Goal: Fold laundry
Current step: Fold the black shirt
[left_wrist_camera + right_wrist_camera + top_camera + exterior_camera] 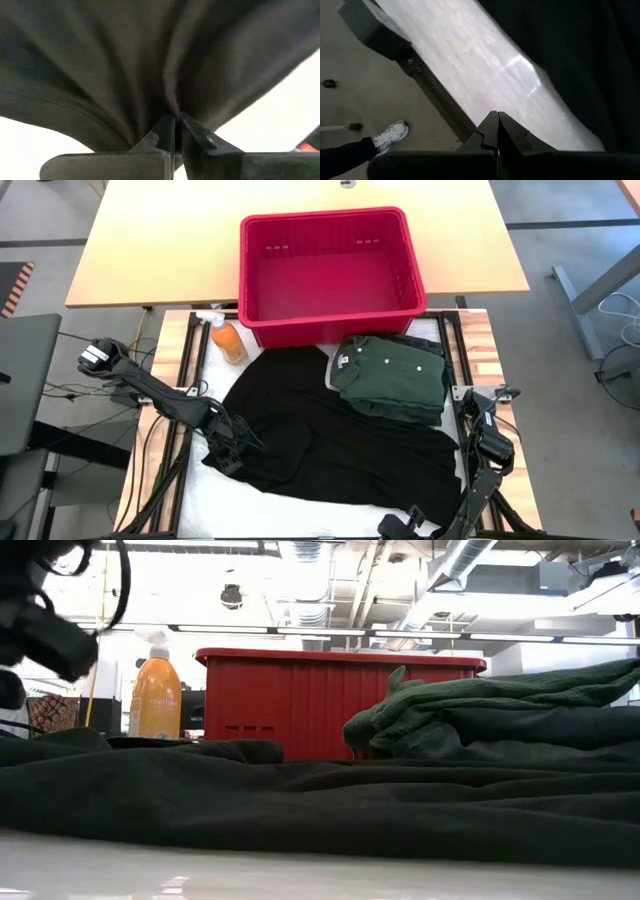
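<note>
- The black garment (320,430) lies spread flat across the middle of the white counter (200,520), its long axis running from the left arm's side toward the right arm's side, with one edge close to the counter's near edge.
- The green shirt (392,375) sits folded on the black garment's far right part, collar and white neck label (341,361) pointing toward the left, a row of buttons down its top.
- The red basket (330,272) stands just behind both pieces; nothing shows inside it.
- An orange bottle (229,340) stands beside the basket's left near corner.
- The black cloth looks soft and gathers into pleats where it is pinched; the green one is thicker and stacked.
- The left end effector (232,448) is at the black garment's left edge, clamped tight on a fold of it.
- The right end effector (410,523) hangs closed and holds nothing, at the counter's near right edge.
- A person's white shoe (391,135) is on the floor beyond the counter.
</note>
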